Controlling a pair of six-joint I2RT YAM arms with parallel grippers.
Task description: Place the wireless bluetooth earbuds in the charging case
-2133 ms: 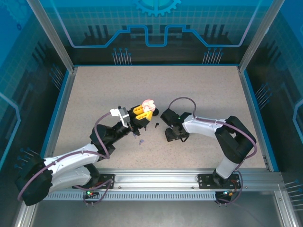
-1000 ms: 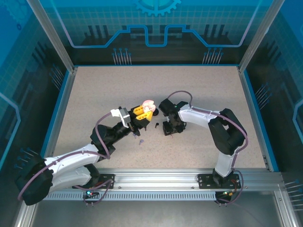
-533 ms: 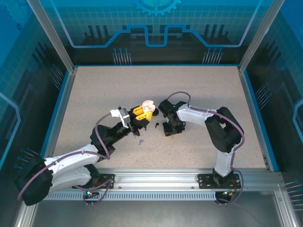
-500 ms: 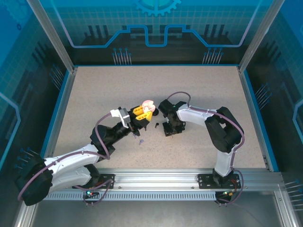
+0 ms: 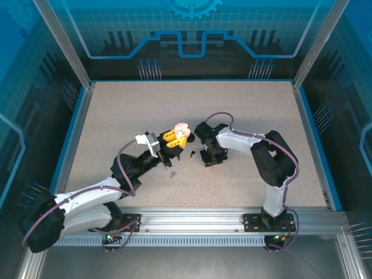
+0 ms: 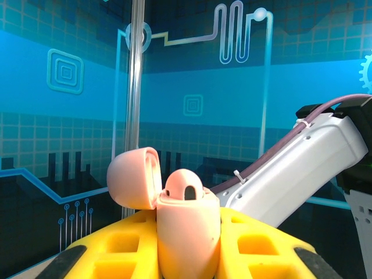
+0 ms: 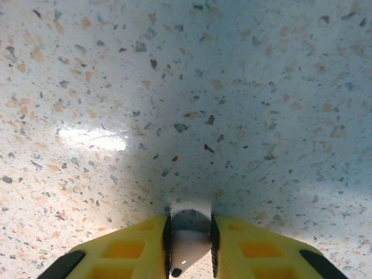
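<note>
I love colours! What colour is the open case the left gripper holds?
The charging case is pale pink, clearest in the left wrist view.

Mid-table (image 5: 250, 110): left gripper (image 5: 176, 135) and right gripper (image 5: 209, 162) near each other, left one slightly farther back. Charging case (image 6: 189, 224) wedged between left fingers (image 6: 116, 250), lid (image 6: 135, 177) hinged out to its left, seated earbud (image 6: 182, 186) in case top. Right arm (image 6: 290, 168) behind case, to right. I note pinched earbud (image 7: 187, 244) between right fingers (image 7: 128, 250), low over table (contact unclear). Loose earbud (image 5: 192, 154) on table between grippers; another earbud (image 5: 172, 173) nearer bases.
</note>
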